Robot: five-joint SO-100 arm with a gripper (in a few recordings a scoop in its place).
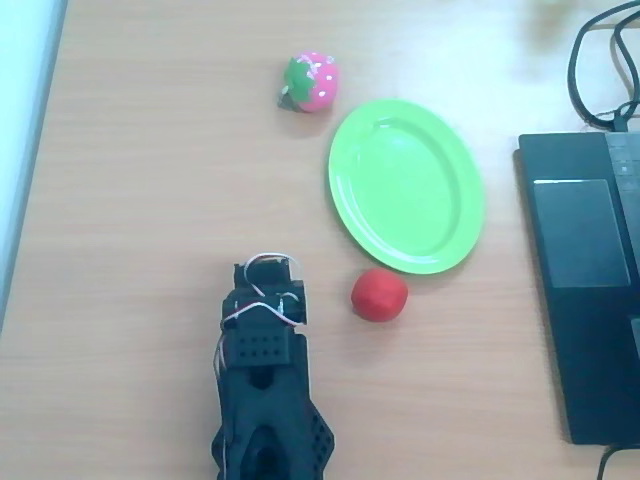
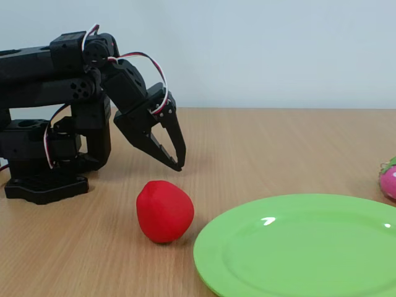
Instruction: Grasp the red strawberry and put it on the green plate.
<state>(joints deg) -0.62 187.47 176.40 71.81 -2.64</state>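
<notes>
The red strawberry point(image 1: 379, 295) point(image 2: 164, 211), a smooth solid-red lump, rests on the wooden table just off the near rim of the green plate point(image 1: 406, 186) point(image 2: 303, 247). The lime-green oval plate has nothing on it. My black gripper point(image 1: 267, 268) point(image 2: 177, 164) is folded back close to the arm's base, to the left of the red strawberry in the overhead view and clear of it. Its fingers point down at the table, shut, with nothing between them.
A pink white-dotted strawberry toy point(image 1: 313, 81) point(image 2: 390, 179) with a green cap lies beyond the plate's far left end. A black laptop point(image 1: 585, 270) and dark cables point(image 1: 600, 70) take up the right edge of the overhead view. Bare wood surrounds the arm.
</notes>
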